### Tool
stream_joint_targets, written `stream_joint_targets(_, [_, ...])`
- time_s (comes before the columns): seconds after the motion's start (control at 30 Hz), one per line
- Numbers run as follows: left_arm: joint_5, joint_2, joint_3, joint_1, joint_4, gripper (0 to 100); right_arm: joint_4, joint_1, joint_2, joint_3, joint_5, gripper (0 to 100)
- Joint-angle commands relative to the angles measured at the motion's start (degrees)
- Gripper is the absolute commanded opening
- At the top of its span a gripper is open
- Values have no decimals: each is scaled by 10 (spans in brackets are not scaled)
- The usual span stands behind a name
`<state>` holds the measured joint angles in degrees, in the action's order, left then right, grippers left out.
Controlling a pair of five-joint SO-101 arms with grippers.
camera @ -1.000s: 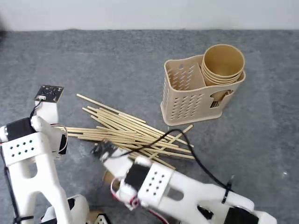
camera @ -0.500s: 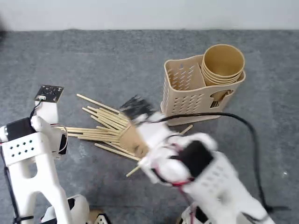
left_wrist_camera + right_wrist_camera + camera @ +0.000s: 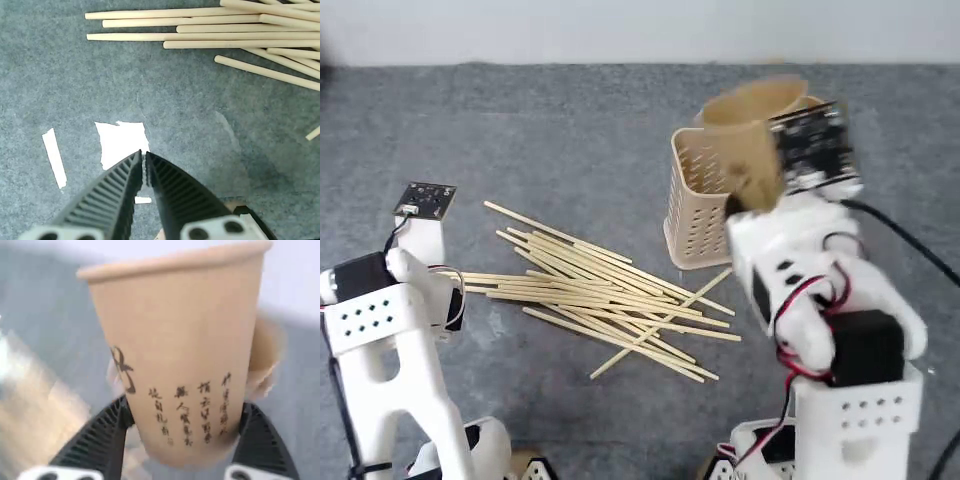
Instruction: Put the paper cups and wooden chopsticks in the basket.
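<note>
The right gripper [image 3: 182, 426] holds a paper cup [image 3: 175, 355], one finger [image 3: 107, 432] on each side of its lower part and the rim well beyond the fingers. In the high view this cup [image 3: 745, 125] overlaps the top of the basket [image 3: 695, 215], which stands upright on the grey counter [image 3: 570, 130]. How far the cup is above the basket cannot be told. The chopsticks [image 3: 610, 295] lie in a loose, crossing pile on the counter just beside the basket, between it and the left arm [image 3: 390, 300]. The left gripper [image 3: 143, 160] has its fingers nearly together, with nothing between them. It hangs over bare counter with white tape scraps [image 3: 122, 142], near the ends of several chopsticks [image 3: 200, 25] but apart from them.
</note>
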<state>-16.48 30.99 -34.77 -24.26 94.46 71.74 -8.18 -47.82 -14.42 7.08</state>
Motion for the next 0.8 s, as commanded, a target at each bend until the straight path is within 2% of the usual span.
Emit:
stream_joint_targets(0.0, [-3, -1, 9, 2, -10, 13, -165, 38, -10, -54, 4, 241])
stream_joint_targets(0.2, [-3, -1, 11, 2, -10, 13, -431, 62, -9, -218, 6, 241])
stream_joint_targets(0.3, [-3, -1, 10, 2, -10, 13, -518, 72, 15, -262, 4, 241])
stream_joint_targets(0.53, [-3, -1, 9, 2, -10, 13, -607, 92, 140, -261, 0, 241])
stream_joint_targets(0.6, [-3, -1, 9, 2, -10, 13, -627, 95, 165, -261, -23, 241])
stream_joint_targets(0.77, [-3, -1, 8, 2, -10, 13, -583, 93, 180, -259, -43, 246])
